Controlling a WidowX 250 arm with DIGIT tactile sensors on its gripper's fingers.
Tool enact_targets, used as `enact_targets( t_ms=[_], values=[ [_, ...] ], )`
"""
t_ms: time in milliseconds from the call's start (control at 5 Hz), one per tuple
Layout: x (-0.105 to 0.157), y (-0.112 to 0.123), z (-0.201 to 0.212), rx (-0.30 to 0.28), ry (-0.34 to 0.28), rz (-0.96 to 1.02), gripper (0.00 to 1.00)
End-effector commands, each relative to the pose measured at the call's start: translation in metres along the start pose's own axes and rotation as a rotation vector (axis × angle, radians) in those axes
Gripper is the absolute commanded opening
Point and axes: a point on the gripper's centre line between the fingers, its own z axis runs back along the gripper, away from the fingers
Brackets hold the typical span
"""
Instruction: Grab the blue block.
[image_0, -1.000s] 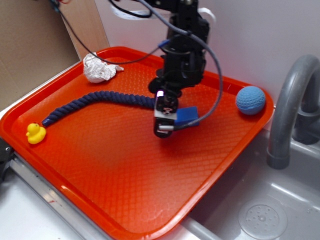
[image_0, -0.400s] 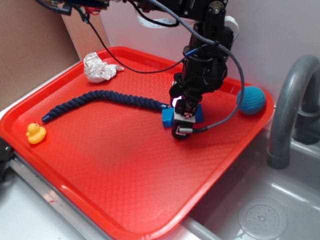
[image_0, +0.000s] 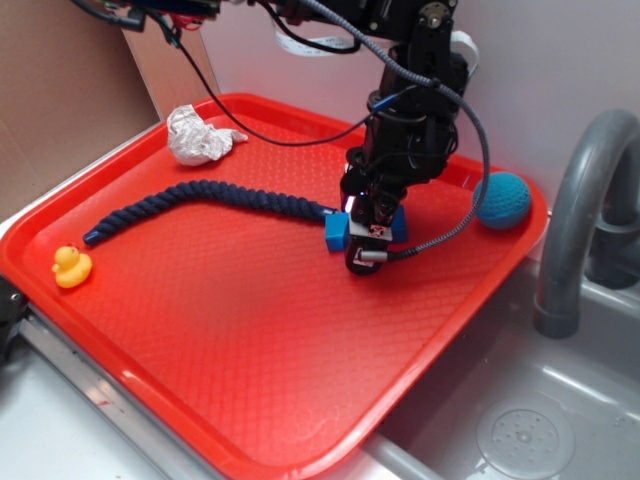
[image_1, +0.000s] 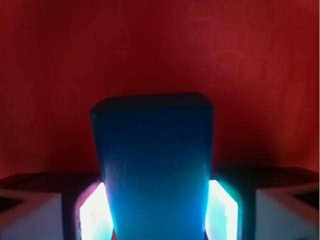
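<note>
The blue block (image_0: 336, 232) lies on the orange tray (image_0: 250, 330), right of the tray's middle, at the end of the rope. My gripper (image_0: 368, 232) is down over its middle, so only its two ends show. In the wrist view the blue block (image_1: 152, 160) fills the gap between the fingers of my gripper (image_1: 157, 220). Both lit pads (image_1: 92, 215) press against its long sides. The jaws are shut on it, and it sits on or very close to the tray floor.
A dark navy braided rope (image_0: 200, 200) runs left from the block. A round blue ball (image_0: 502, 200) sits at the tray's right rim. Crumpled white paper (image_0: 198, 136) lies at the back left, a yellow duck (image_0: 71, 266) at the front left. A grey tap (image_0: 580, 220) and sink stand at the right.
A second ago my gripper stood left of the block. It has moved right and down over the block and now straddles it. Since 0.4 s ago it has only settled slightly.
</note>
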Motion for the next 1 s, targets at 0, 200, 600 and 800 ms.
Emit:
enact_targets(
  t_ms=[0, 200, 600, 800],
  values=[
    [-0.068, -0.013, 0.076, 0.042, -0.183, 0.228, 0.0],
    [-0.122, -0.017, 0.107, 0.043, -0.272, 0.442, 0.0],
    [-0.235, -0.026, 0.162, -0.082, -0.415, 0.796, 0.0],
    [-0.251, -0.02, 0.163, -0.078, -0.475, 0.855, 0.0]
  ],
)
